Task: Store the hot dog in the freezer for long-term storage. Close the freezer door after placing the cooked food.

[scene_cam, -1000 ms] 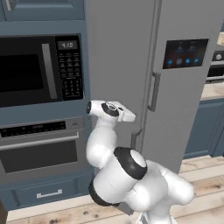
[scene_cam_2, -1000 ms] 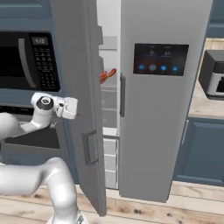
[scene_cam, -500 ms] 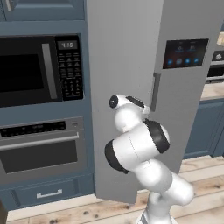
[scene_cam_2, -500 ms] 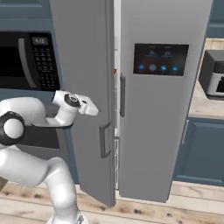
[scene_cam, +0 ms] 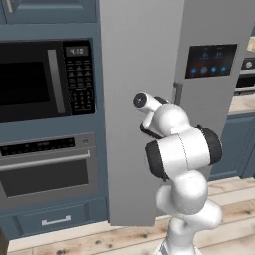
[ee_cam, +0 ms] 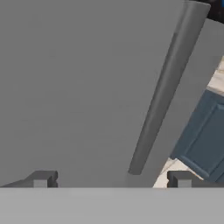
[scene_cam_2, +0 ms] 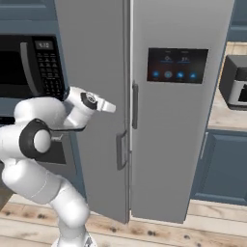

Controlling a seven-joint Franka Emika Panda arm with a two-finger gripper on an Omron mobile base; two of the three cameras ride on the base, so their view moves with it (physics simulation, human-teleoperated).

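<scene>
The freezer door (scene_cam_2: 96,58), a plain grey panel with a slim vertical handle (scene_cam_2: 120,150), stands almost shut against the grey door with the dark touch screen (scene_cam_2: 177,65). It hides the freezer's inside and the hot dog. My gripper (scene_cam_2: 109,106) is held up against the door's outer face, at mid height, left of the handle. In the hand view the gripper (ee_cam: 111,179) is open with nothing between its fingertips (ee_cam: 41,179). The flat door face (ee_cam: 78,87) lies close ahead, and the handle (ee_cam: 162,92) slants across to the right.
Left of the fridge a black microwave (scene_cam: 45,79) sits above a built-in oven (scene_cam: 47,169), with a blue drawer (scene_cam: 55,220) below. To the right are a counter with a toaster oven (scene_cam_2: 236,79) and a blue cabinet (scene_cam_2: 222,169). The floor is wood (scene_cam_2: 159,234).
The freezer door has swung from well ajar, with the white inside showing, to nearly shut. My arm has followed it to the right, hand against the panel.
</scene>
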